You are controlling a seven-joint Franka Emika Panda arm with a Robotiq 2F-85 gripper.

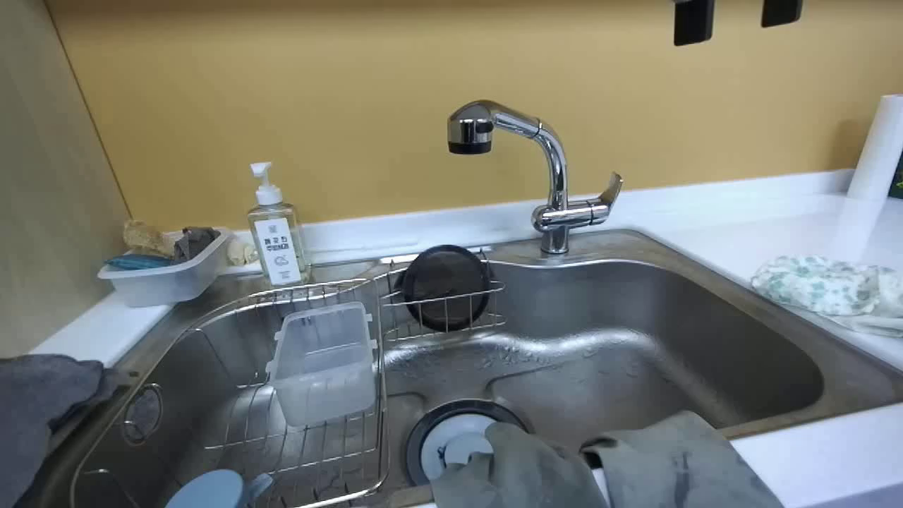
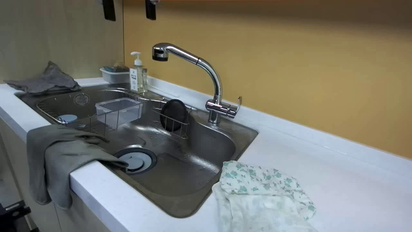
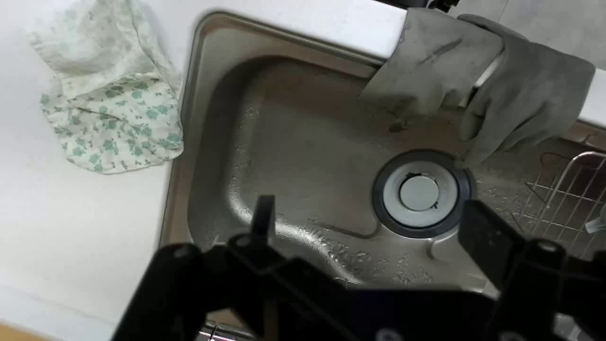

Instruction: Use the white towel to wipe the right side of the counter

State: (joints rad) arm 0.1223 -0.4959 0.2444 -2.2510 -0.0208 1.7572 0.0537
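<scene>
White roll (image 1: 875,149) (in an exterior view only) beyond towel (image 1: 825,288).

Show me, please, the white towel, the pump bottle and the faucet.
White towel (image 3: 111,113): wrist view, on its green-flowered part.
Pump bottle (image 1: 277,243): in an exterior view, on its label.
Faucet (image 1: 557,176): in an exterior view, on its upright neck.

Tap (image 1: 557,180) arching over the sink (image 1: 592,381), soap bottle (image 1: 279,240) upright at the back, clear box (image 1: 324,374) sitting in the wire rack (image 1: 383,409), and, partly cut off, perhaps a blue cup (image 1: 204,492)!
</scene>
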